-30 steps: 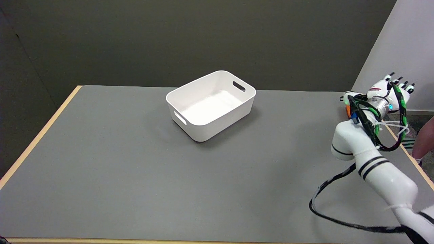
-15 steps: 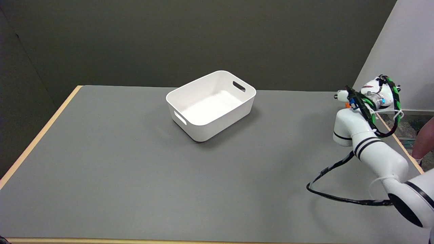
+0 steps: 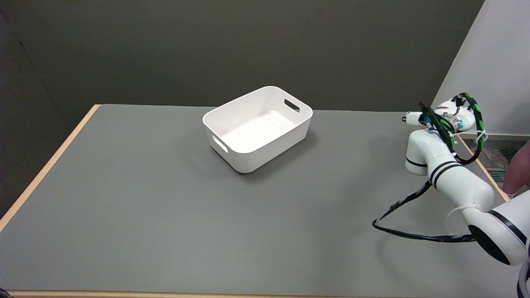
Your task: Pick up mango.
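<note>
Your gray table (image 3: pixel 165 198) carries one white bin (image 3: pixel 257 127) near its far middle, set at an angle, with slot handles in its two short walls; it sits well to the left of where your arm works, and nothing lies between the two. A black cable (image 3: pixel 408 223) loops off the forearm and sags toward the tabletop on the right side. At the right border a person's leg (image 3: pixel 519 169) stands on the floor just beyond the table edge. Your right hand (image 3: pixel 445 116) is at the far right edge of the table, turned away from the camera, so you see mostly its back and wrist wrapped in green and black cabling, with one white finger tip poking out to the left. The mango (image 3: pixel 423 128) shows only as a small orange sliver just under that hand, right above the white elbow housing of the arm (image 3: pixel 451 178) and close to the table's right rim. The fingers are open and point nearly sideways, but the wrist hides them, so you cannot tell whether they are touching the fruit or apart from it. Too little of the mango is visible to tell which way its long axis runs
</note>
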Tool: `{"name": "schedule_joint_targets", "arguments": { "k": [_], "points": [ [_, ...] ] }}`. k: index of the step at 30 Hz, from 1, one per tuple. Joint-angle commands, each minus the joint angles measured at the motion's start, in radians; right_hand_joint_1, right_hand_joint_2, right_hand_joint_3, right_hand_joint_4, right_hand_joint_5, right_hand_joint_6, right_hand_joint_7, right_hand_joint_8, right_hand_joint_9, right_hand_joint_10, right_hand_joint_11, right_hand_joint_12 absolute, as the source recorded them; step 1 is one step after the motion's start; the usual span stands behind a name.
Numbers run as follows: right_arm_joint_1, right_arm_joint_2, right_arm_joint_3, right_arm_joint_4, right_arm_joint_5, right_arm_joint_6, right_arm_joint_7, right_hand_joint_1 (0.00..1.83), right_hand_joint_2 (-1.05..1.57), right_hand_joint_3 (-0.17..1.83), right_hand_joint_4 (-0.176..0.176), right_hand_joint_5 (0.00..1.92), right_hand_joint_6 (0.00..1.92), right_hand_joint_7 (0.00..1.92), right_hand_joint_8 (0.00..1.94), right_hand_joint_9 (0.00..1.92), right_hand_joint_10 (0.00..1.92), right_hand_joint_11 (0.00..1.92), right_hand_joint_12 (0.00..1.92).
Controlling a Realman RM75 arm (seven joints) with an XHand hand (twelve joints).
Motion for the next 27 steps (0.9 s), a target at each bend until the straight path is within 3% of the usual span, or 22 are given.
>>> {"name": "schedule_joint_targets", "arguments": {
  "k": [1,21,24,27],
  "points": [
    [0.011,-0.011,-0.027,0.093,0.078,0.019,0.019,0.46,0.61,0.99,0.011,0.08,0.38,0.11,0.29,0.14,0.63,0.0,0.98],
    [0.028,-0.022,-0.071,0.12,0.101,-0.038,0.018,0.55,0.66,0.92,-0.001,0.17,0.4,0.21,0.3,0.21,0.68,0.01,1.08],
    [0.046,-0.025,-0.092,0.139,0.1,-0.055,0.018,0.56,0.67,0.99,-0.016,0.19,0.44,0.28,0.39,0.28,0.76,0.06,1.1],
    [0.06,-0.029,-0.108,0.157,0.094,-0.063,0.025,0.67,0.72,0.95,-0.032,0.23,0.47,0.36,0.51,0.36,0.98,0.1,1.32]
  ]
}}
